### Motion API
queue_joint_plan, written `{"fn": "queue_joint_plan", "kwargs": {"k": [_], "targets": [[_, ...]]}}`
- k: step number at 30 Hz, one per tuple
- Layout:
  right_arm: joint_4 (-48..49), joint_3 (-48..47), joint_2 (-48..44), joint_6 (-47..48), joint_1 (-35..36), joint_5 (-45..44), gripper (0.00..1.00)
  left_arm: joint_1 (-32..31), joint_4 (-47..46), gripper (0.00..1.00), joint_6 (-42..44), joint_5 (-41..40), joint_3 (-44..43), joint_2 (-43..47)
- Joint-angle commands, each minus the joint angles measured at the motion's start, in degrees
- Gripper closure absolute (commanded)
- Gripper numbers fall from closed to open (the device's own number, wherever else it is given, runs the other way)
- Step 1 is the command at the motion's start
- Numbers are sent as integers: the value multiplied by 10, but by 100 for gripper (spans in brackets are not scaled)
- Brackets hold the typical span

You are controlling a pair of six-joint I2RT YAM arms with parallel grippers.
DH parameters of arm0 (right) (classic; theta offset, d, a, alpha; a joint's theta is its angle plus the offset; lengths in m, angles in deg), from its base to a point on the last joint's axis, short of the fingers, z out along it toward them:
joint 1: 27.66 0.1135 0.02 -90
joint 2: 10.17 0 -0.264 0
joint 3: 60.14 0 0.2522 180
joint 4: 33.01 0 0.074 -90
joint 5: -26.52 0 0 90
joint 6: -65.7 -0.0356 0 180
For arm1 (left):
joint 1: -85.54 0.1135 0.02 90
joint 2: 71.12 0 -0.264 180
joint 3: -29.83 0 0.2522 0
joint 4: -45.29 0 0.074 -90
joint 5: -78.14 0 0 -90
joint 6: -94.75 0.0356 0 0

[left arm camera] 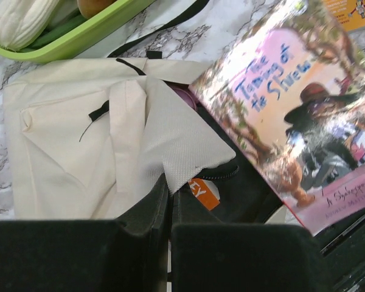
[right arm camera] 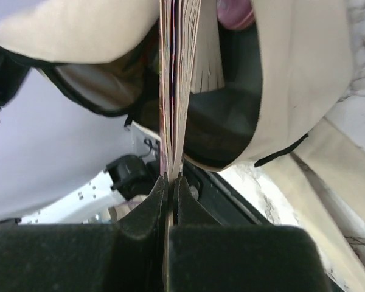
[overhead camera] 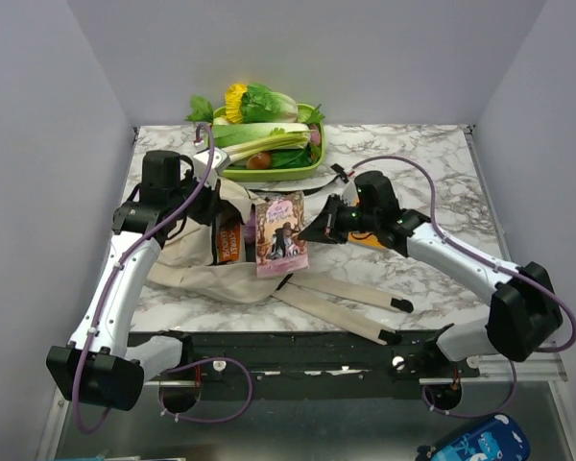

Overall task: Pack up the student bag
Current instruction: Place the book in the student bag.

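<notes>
The right gripper (right arm camera: 170, 182) is pinched tight on the book (right arm camera: 176, 73) by its edge, angling it at the mouth of the bag (overhead camera: 197, 274), likely so it slides in. The left gripper (left arm camera: 170, 210) is clamped on the bag's rim, apparently to hold that mouth open. The bag lies mid-tabletop (overhead camera: 432, 182), before a tray (overhead camera: 269, 176).

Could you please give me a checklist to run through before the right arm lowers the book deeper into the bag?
1. Right gripper clamped on the book edge: ok.
2. Left gripper pinching the student bag rim: ok.
3. Bag mouth gaping beneath the book: ok.
4. Book fully inside: not ok, most of its cover sticks out.
5. Straps lying on the table, away from the mouth: ok.
6. Room left inside the bag: cannot tell.
</notes>
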Motion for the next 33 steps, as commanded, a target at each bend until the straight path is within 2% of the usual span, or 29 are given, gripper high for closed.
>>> {"fn": "queue_joint_plan", "kwargs": {"k": [1, 12, 18, 21, 27, 33], "targets": [[-45, -29, 56, 28, 5, 154, 99, -10, -68, 100, -20, 15, -14, 2], [-55, -27, 132, 51, 18, 211, 99, -23, -59, 100, -20, 26, -26, 7], [-61, -131, 238, 75, 25, 231, 99, -40, -23, 100, 4, 72, -20, 8], [-86, -190, 269, 103, 35, 220, 99, -45, -7, 100, 22, 74, -16, 10], [-93, -215, 283, 117, 51, 203, 99, -48, -7, 100, 28, 69, -5, 7], [-41, -252, 323, 60, 52, 154, 99, -57, -4, 100, 24, 84, -11, 0]]}}
